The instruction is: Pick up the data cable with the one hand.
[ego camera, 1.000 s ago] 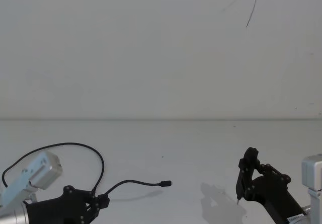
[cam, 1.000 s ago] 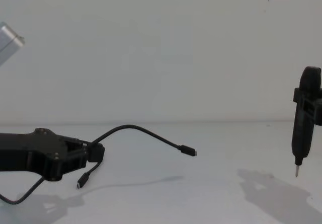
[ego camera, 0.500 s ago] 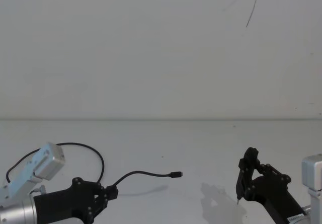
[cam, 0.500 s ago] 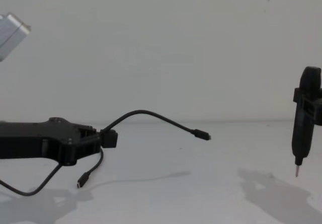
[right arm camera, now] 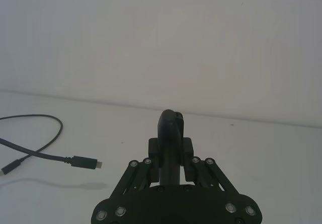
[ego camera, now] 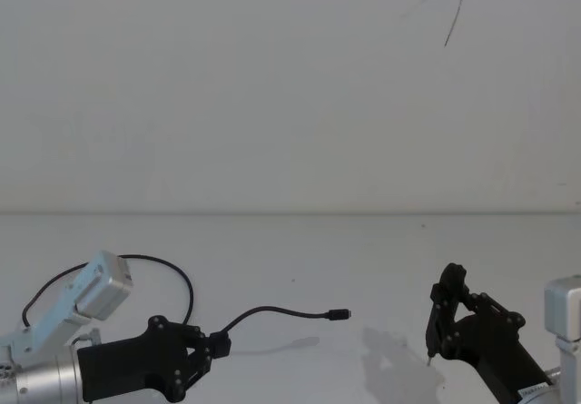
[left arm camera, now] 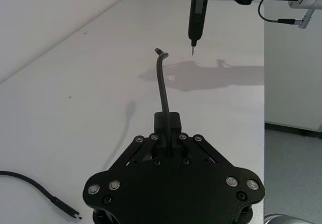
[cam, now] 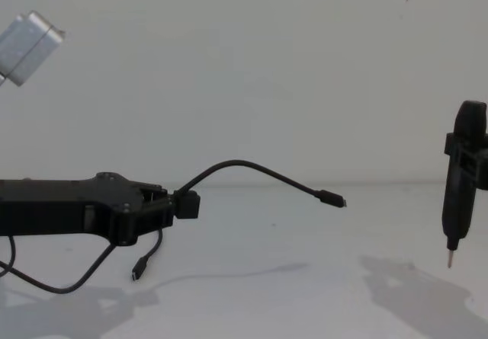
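My left gripper [ego camera: 216, 345] is shut on the data cable [ego camera: 281, 311], a thin black cord. It holds the cord above the white table at the lower left. One plug [cam: 330, 198] sticks out to the right in the air. The other plug [cam: 139, 269] dangles below the gripper [cam: 187, 204], and the rest of the cord loops back to the left. From the left wrist, the cable [left arm camera: 162, 83] rises out of the closed fingers [left arm camera: 168, 126]. My right gripper [ego camera: 447, 311] hangs at the lower right, shut on a black pen-shaped tool [cam: 457, 194] with its metal tip pointing down.
The white table [ego camera: 300, 250] runs back to a plain white wall. The table's right edge [left arm camera: 263, 98] shows in the left wrist view, with floor beyond it. A thin crack or wire [ego camera: 451, 9] marks the wall at the upper right.
My left gripper has moved to the right and a little up with the cable in it, carrying the free plug farther right. The right arm has not moved.
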